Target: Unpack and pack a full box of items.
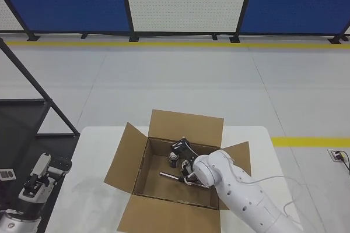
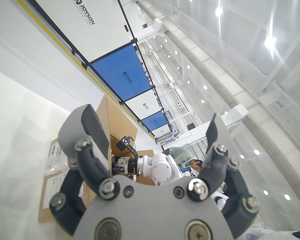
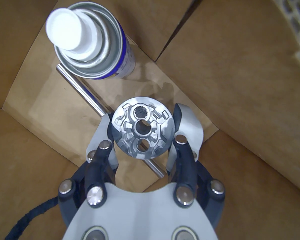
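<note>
Right pincer [image 3: 143, 117] was clamped on a round cast-metal disc [image 3: 162, 128] (three bores, ribbed face) low inside the corrugated cardboard box [image 1: 186, 125]. Upright spray can [image 3: 95, 58], white cap, stood near. Polished steel rod [image 3: 82, 86] lay flat on the box floor. Left pincer [image 2: 152, 119] gaped apart, off to the side of the white worktop [image 1: 96, 198]. Blue and white panels [image 1: 70, 14] stood behind.

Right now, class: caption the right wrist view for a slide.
Right gripper holds metal hub in cardboard box, above steel rod, beside spray can.
</note>
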`<action>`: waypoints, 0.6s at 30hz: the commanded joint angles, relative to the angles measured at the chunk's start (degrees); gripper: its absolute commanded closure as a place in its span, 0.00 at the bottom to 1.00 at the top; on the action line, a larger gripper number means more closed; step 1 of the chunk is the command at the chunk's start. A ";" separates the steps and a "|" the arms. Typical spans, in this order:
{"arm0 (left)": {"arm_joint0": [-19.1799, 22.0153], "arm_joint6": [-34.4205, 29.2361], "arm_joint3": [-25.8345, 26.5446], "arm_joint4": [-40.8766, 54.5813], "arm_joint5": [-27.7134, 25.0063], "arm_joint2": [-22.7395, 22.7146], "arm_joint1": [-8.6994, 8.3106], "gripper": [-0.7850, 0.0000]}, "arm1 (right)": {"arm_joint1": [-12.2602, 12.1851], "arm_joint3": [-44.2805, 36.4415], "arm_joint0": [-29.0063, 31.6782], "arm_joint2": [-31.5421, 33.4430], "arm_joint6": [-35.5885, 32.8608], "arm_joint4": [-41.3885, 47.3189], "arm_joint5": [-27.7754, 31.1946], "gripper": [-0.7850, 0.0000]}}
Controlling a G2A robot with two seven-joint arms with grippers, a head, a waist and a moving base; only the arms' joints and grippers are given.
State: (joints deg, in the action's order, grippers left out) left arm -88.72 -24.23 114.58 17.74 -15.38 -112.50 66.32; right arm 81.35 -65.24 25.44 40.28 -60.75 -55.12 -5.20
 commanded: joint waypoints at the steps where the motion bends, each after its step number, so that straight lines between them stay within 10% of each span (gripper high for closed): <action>1: 0.00 0.00 0.00 0.00 0.00 0.00 0.00 0.00 | -0.10 -0.84 0.42 0.39 -0.34 -0.52 -0.15 0.36; 13: 0.00 0.00 0.00 0.00 0.00 0.00 0.00 0.00 | -1.19 -7.16 3.32 4.72 -1.31 -3.96 -0.42 0.00; 18: 0.00 0.00 0.00 0.00 0.00 0.00 0.00 0.00 | -3.04 -19.05 8.10 9.10 -3.01 -8.95 -1.08 0.00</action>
State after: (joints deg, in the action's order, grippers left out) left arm -88.72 -24.23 114.58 17.74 -15.38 -112.50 66.32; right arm 78.71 -81.25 32.33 48.38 -63.33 -62.87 -6.15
